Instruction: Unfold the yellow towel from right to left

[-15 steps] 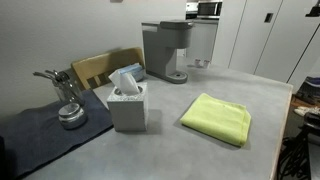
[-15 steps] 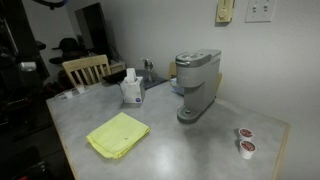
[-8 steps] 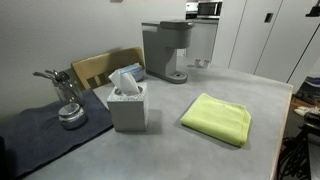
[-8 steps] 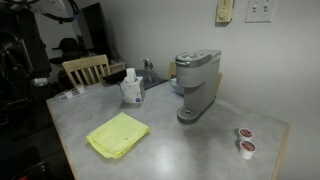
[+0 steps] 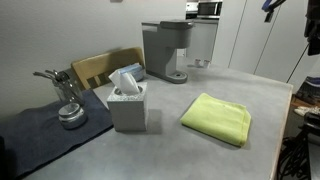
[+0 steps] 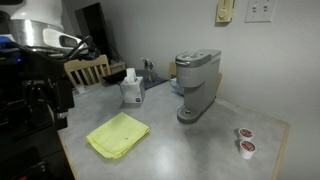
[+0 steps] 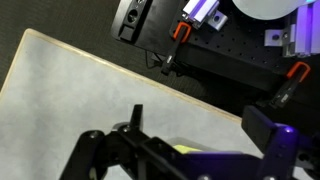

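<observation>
The yellow towel lies folded and flat on the grey table in both exterior views. A thin sliver of it shows in the wrist view between the gripper's parts. My gripper is open and empty, its two dark fingers wide apart, high above the table near its edge. In an exterior view the arm hangs at the left with the gripper well to the left of the towel and apart from it. Part of the arm shows in the top right corner.
A grey tissue box stands beside the towel, a grey coffee maker behind it. A metal object sits on a dark mat. A wooden chair stands at the table. Two coffee pods lie near the table's corner.
The arm has swung down into view at the left of one exterior view and into the top right corner of the other. The towel has not moved.
</observation>
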